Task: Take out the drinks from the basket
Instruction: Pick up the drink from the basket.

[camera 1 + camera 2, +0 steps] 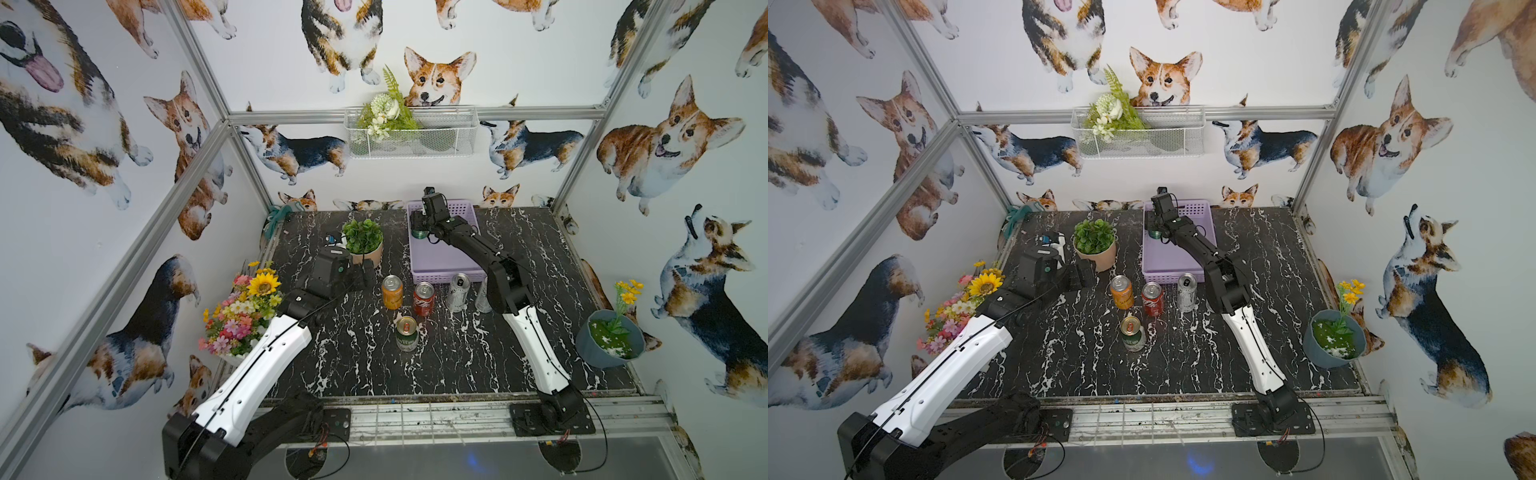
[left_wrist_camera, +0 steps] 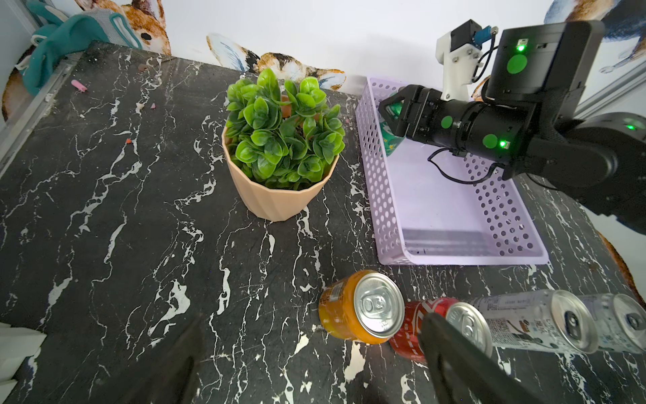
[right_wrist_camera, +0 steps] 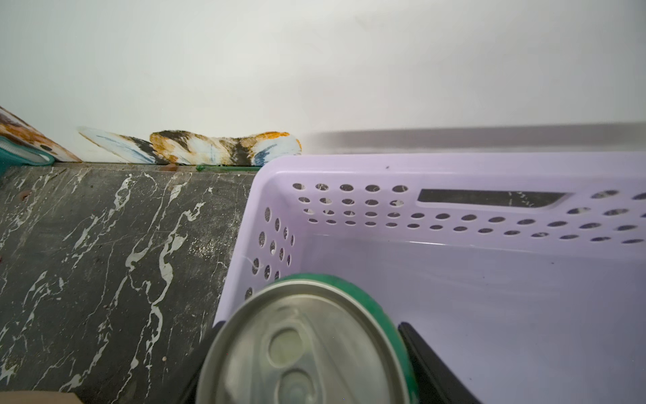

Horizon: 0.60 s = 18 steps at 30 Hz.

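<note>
The lavender basket [image 1: 432, 276] [image 3: 454, 168] stands at the back of the table. In its far left corner stands a green can [image 1: 417, 232] [image 3: 304, 349], and my right gripper [image 1: 419, 226] [image 3: 309, 325] is shut on it, a finger pressed to each side. Outside, in front of the basket, stand an orange can [image 1: 392, 292], a red can [image 1: 424, 298], a green can [image 1: 407, 333] and two slim silver cans [image 1: 458, 291] [image 1: 483, 295], the second partly behind my right arm. Left of the orange can, my left gripper [image 1: 368, 272] [image 2: 311, 321] hangs open and holds nothing.
A potted green plant [image 1: 363, 241] stands left of the basket, just behind my left gripper. A flower bouquet [image 1: 241, 316] sits at the table's left edge and a blue pot [image 1: 610, 343] at the right edge. A white wire basket [image 1: 411, 133] hangs on the back wall.
</note>
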{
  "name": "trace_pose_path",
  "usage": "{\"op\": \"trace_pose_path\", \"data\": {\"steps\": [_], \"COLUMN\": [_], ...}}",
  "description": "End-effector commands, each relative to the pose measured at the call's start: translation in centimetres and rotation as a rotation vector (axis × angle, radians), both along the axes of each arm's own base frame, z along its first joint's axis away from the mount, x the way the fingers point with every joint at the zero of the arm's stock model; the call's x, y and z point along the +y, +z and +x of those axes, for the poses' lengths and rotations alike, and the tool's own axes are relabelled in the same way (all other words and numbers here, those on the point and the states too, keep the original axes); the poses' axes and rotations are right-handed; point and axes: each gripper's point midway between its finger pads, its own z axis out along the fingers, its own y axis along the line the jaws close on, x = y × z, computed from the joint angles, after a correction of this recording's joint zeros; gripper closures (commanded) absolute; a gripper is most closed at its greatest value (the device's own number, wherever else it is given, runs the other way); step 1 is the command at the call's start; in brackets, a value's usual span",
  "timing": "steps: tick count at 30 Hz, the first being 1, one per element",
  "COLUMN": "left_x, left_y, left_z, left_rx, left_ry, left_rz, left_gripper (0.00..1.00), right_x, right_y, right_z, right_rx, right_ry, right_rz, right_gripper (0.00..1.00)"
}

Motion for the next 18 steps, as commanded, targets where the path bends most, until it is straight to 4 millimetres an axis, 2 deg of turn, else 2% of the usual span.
{"op": "trace_pose_path", "data": {"steps": [1, 6, 9, 14, 18], "left_x": [-0.1, 0.1, 0.1, 0.1, 0.1], "left_y": [0.4, 0.3, 0.2, 0.5, 0.6], "left_z": [0.2, 0.1, 0.2, 0.2, 0.2], "left_rx": [-0.015, -0.015, -0.013, -0.019, -0.022], "left_ry": [-0.005, 0.0, 0.001, 0.0, -0.001], "left_rz": [0.0, 0.002, 0.002, 0.0, 0.003], "left_gripper": [0.0, 0.0, 0.0, 0.0, 0.0], "right_x": [0.0, 0.3, 0.3, 0.6, 0.4], "right_y": [-0.2, 2.2, 3.7, 6.7, 10.9], "right_z": [-0.2, -0.3, -0.2, -0.1, -0.4], "right_rx": [0.015, -0.049, -0.076, -0.135, -0.204], "right_ry": [0.017, 0.047, 0.06, 0.085, 0.097], "right_rz": [-0.004, 0.015, 0.029, 0.059, 0.073], "right_gripper": [0.56, 0.78, 0.99, 1.0, 1.0]}}
